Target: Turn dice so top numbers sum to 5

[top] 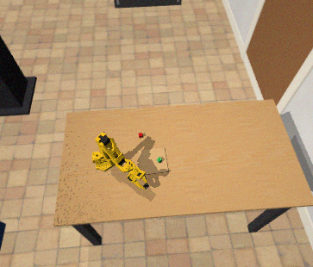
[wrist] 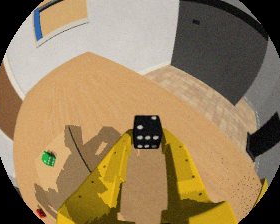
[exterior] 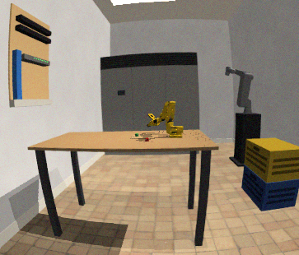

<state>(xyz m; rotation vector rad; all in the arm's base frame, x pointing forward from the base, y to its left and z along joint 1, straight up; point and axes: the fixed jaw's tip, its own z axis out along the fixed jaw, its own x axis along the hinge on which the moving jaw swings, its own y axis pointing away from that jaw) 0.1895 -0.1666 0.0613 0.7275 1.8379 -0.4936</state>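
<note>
My gripper [wrist: 147, 141] is shut on a black die [wrist: 147, 131] with white pips and holds it in the air above the table. In the top view the gripper [top: 144, 185] hangs over the bare table, just off the near left corner of the mat. A green die [top: 159, 159] lies on the thin tan mat [top: 155, 160]; it also shows in the wrist view [wrist: 48, 159] and in the exterior view [exterior: 137, 134]. A red die [top: 140, 134] lies on the bare table off the mat, at the far side; it also shows in the wrist view [wrist: 40, 212] and in the exterior view [exterior: 147, 139].
The arm's yellow base [top: 103, 156] stands on the left part of the wooden table [top: 185, 159]. Beside the table on the floor stand a yellow crate on a blue crate [exterior: 273, 173] and a black pedestal with a grey arm [exterior: 246, 119].
</note>
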